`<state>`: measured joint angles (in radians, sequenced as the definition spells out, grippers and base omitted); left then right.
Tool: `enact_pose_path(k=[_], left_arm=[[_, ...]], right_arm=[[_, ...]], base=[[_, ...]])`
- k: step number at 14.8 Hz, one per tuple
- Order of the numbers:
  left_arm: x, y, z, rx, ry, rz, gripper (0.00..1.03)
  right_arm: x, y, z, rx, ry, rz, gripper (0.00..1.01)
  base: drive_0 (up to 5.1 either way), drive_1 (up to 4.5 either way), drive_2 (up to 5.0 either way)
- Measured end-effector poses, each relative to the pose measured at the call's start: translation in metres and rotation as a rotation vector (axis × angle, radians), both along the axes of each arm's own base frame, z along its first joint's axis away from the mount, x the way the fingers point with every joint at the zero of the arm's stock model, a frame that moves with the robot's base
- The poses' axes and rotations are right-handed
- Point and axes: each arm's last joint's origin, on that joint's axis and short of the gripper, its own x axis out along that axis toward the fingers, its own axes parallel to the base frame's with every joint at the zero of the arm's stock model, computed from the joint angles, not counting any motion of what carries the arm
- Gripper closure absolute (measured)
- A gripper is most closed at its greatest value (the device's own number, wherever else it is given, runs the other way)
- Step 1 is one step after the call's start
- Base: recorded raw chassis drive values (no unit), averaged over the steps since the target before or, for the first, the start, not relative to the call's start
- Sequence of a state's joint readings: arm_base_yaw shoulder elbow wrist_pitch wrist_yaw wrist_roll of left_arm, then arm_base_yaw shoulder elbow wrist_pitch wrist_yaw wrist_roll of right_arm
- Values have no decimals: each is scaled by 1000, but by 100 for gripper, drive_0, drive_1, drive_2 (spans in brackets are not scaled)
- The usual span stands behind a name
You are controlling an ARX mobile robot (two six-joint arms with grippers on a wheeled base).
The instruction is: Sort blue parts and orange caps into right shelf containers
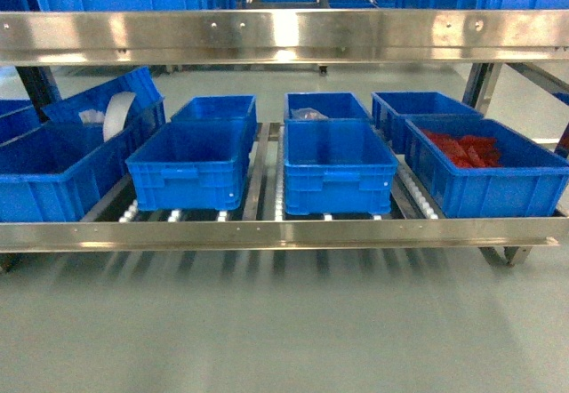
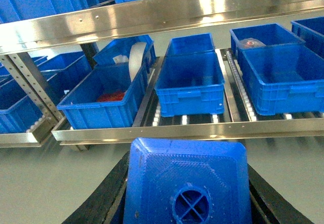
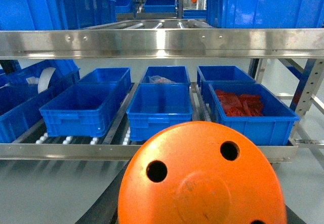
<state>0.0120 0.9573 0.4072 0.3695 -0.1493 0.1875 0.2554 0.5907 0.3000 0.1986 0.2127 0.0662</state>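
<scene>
In the left wrist view a blue part (image 2: 187, 171) with a round crossed knob fills the bottom, and my left gripper (image 2: 188, 193) is shut on it, black fingers (image 2: 104, 198) on both sides. My right gripper (image 3: 202, 206) is shut on an orange cap (image 3: 202, 176), whose flat top with small holes faces the camera. Ahead stands the right shelf (image 1: 284, 37), of shiny steel. On its roller tracks sit several blue containers (image 1: 338, 166). The front right container (image 1: 484, 180) holds red-orange pieces (image 1: 462, 150). Neither gripper shows in the head view.
A tilted crate (image 1: 80, 144) at the left holds a white roll (image 1: 117, 113). The shelf's steel front rail (image 1: 284, 231) runs low across the containers. Grey floor (image 1: 284, 322) lies between me and the shelf. More blue crates (image 3: 50, 3) stand on the upper level.
</scene>
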Motion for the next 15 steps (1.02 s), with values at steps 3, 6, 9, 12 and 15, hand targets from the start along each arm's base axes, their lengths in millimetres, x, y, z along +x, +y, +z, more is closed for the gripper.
enact_pose_path(k=[3, 6, 9, 12, 15], left_arm=[[-1, 0, 0, 0, 2, 1, 59], [-1, 0, 0, 0, 1, 2, 59], [0, 0, 0, 0, 3, -2, 59], [0, 0, 0, 0, 0, 3, 59], [-1, 1, 0, 1, 2, 8, 59]], right_arm=[[-1, 0, 1, 3, -12, 1, 58], [-1, 0, 1, 3, -11, 1, 58], [-1, 0, 1, 2, -8, -3, 58], [-1, 0, 1, 2, -6, -1, 58], [-1, 0, 1, 1, -6, 1, 58]], base=[[3, 401, -396], [5, 419, -409], [-270, 503, -220], [-5, 386, -395], [-12, 383, -407]])
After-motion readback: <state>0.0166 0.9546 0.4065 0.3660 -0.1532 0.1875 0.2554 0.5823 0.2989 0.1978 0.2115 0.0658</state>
